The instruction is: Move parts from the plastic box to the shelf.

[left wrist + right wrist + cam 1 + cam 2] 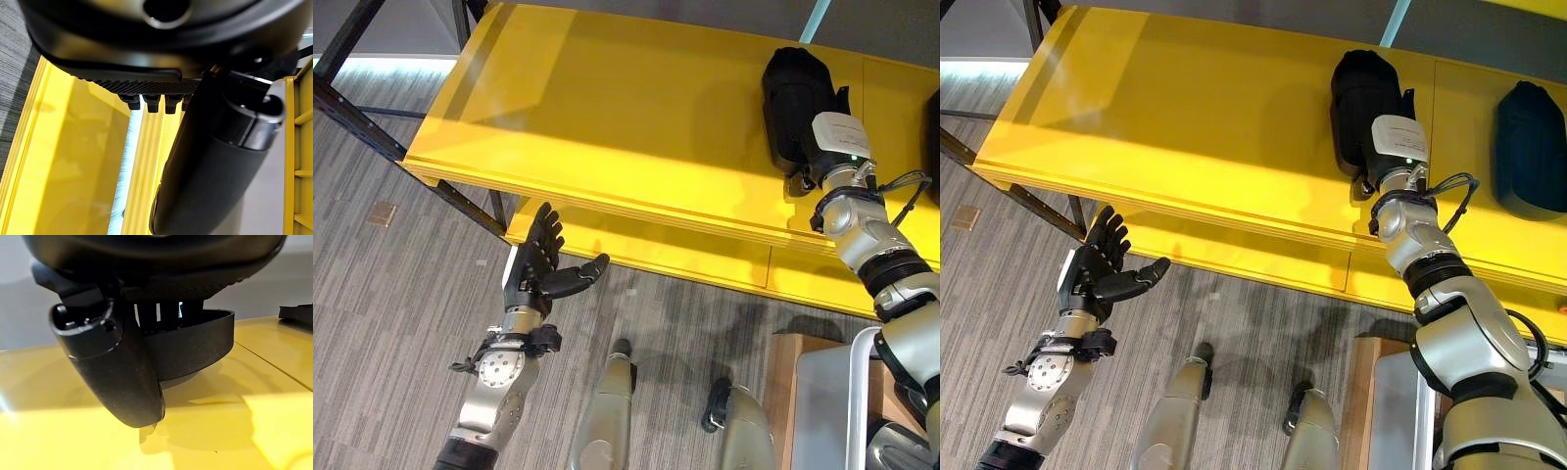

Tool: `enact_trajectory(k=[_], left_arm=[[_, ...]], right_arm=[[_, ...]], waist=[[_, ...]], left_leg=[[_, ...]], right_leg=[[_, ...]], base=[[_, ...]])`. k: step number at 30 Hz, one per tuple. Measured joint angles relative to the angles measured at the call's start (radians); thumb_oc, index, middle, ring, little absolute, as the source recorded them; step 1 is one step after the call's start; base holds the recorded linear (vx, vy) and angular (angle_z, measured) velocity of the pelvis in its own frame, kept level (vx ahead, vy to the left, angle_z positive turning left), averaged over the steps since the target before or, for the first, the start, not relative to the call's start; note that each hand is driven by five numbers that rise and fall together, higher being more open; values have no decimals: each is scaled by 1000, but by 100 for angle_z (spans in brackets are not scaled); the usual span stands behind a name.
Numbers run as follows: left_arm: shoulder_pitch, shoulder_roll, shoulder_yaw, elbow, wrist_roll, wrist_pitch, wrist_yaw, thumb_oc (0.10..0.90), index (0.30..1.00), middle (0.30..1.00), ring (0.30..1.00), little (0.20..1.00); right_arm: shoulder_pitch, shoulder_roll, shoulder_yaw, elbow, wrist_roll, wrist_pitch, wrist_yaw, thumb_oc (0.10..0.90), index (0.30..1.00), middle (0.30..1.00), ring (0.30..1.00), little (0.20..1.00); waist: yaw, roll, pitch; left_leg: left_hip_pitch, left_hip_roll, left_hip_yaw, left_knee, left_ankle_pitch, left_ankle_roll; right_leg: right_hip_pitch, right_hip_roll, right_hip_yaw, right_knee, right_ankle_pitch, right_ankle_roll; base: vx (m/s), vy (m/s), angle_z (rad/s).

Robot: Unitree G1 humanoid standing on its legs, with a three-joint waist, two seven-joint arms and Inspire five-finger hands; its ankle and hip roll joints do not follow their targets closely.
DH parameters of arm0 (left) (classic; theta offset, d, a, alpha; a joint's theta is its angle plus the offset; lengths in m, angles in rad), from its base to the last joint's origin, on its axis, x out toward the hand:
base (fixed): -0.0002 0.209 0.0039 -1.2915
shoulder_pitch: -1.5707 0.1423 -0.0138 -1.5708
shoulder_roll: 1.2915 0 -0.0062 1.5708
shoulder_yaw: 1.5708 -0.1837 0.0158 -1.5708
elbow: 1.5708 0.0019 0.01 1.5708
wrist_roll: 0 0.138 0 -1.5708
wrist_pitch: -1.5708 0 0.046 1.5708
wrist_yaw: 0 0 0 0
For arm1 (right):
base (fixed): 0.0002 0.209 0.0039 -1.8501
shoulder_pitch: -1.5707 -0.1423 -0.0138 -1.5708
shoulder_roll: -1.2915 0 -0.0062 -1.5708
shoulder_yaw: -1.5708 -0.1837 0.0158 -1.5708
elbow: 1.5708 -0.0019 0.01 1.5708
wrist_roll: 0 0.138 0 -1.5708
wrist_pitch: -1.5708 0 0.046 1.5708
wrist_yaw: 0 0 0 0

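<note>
1. Two black parts are sitting on the top board of the yellow shelf (1185, 127): the first part (1363, 98) under the right hand, and the second part (1531, 147) lying well apart from it, further toward the robot's right.
2. The right hand (1376, 162) is reaching in over the shelf from the near edge, its wrist hanging just above the first part's near end.
3. In the right wrist view the fingers (161, 316) are going down inside the rim of the first part (195, 345), while the thumb (110, 372) is pressing on the outside of its wall, so the hand is pinching the wall between them.
4. That part is resting flat on the yellow board, its underside touching the surface.
5. The left hand (1097, 269) is hovering well away, out over the grey floor (1253, 323) in front of the lower shelf board (1263, 259).
6. Its fingers are standing straight and spread, the thumb sticking out sideways, and it is holding nothing.
7. The left wrist view is showing that same straight thumb (210, 171) against the yellow shelf boards.
8. A pale bin (827, 411) is showing at the lower right beside the right arm, its contents hidden.
</note>
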Motion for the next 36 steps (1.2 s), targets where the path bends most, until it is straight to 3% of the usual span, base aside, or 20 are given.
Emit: enact_trajectory(k=[36], left_arm=[[-1,2,-1,0,-1,-4,22,900,1000,1000,1000,1000]], right_arm=[[-28,67,-2,40,55,33,-42,400,300,300,300,300]], waist=[[0,3,1]], left_leg=[[3,3,-12,-3,6,-4]], right_leg=[[0,1,-10,15,-7,-12]], base=[[0,0,0]])
